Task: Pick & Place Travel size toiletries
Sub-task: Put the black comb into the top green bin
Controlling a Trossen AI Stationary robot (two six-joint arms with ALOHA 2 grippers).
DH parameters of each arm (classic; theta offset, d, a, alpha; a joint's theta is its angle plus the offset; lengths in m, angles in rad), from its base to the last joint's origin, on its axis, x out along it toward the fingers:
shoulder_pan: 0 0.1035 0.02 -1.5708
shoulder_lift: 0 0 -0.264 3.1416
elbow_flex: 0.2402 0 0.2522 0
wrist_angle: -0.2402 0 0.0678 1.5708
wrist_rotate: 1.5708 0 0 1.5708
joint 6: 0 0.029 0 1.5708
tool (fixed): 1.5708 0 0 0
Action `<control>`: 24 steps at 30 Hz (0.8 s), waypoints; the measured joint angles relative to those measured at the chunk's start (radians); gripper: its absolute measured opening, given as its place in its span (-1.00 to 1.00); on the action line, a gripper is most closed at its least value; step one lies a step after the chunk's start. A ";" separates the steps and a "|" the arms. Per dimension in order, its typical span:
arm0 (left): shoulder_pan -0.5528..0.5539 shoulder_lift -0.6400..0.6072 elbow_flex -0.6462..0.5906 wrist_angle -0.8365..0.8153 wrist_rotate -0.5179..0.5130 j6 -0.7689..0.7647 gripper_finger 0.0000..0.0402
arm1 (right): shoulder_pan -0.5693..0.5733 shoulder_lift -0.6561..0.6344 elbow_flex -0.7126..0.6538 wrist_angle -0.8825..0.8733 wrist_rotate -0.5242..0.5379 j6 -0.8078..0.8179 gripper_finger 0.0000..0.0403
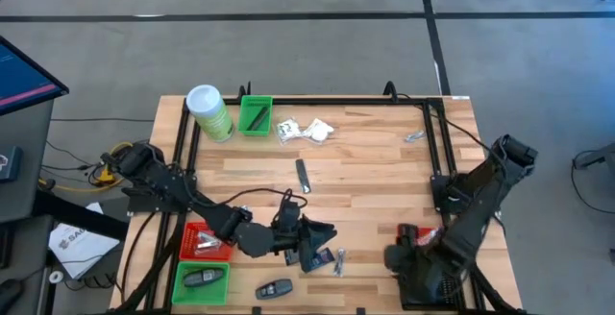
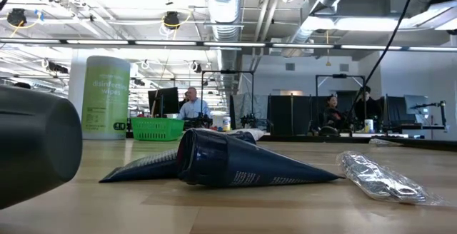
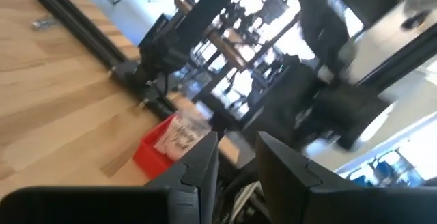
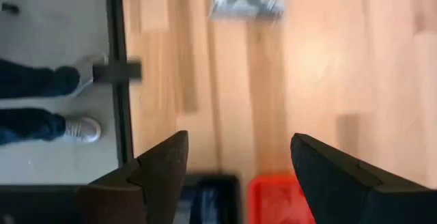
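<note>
- Near edge of the tabletop (image 1: pixel 365 176): a green bin (image 1: pixel 201 278) holds a black oval piece (image 1: pixel 200 278), and another black oval piece (image 1: pixel 274 289) lies on the wood just beside it.
- Just behind the green bin, a red bin (image 1: pixel 206 243) holds silvery packets.
- The left gripper (image 1: pixel 317 248) hangs well above the near middle of the tabletop; its fingers (image 3: pixel 205 166) stand a narrow gap apart, and I cannot tell whether anything is between them.
- By that gripper lie a dark blue tube (image 2: pixel 250 164) and a slim silvery packet (image 2: pixel 382 178), side by side on the wood.
- The right gripper (image 1: pixel 408 257) is at the near right corner, above a second red bin (image 4: pixel 280 200) and a black bin (image 4: pixel 205 198); its fingers (image 4: pixel 160 166) are spread wide with nothing between them.
- Mid-table, a slim dark grey tube (image 1: pixel 302 174) lies alone.
- Far side: white crinkly sachets (image 1: pixel 306 130) sit loose beside a small green bin (image 1: pixel 256 115); a tall green canister (image 1: pixel 209 111) with a white lid stands left of that bin, and a small silvery piece (image 1: pixel 414 136) lies towards the right rail.
- Beyond the table, people sit at desks.
</note>
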 joint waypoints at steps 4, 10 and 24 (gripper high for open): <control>0.012 -0.031 -0.001 -0.106 0.045 -0.002 -0.61 | -0.087 0.000 0.050 0.005 0.000 -0.090 0.24; 0.010 -0.133 -0.001 -0.437 0.053 -0.032 -0.79 | -0.216 0.000 0.081 0.038 0.000 -0.192 0.24; 0.027 -0.261 0.000 -0.851 0.083 -0.057 -0.99 | -0.517 0.004 0.082 0.197 -0.031 -0.255 0.07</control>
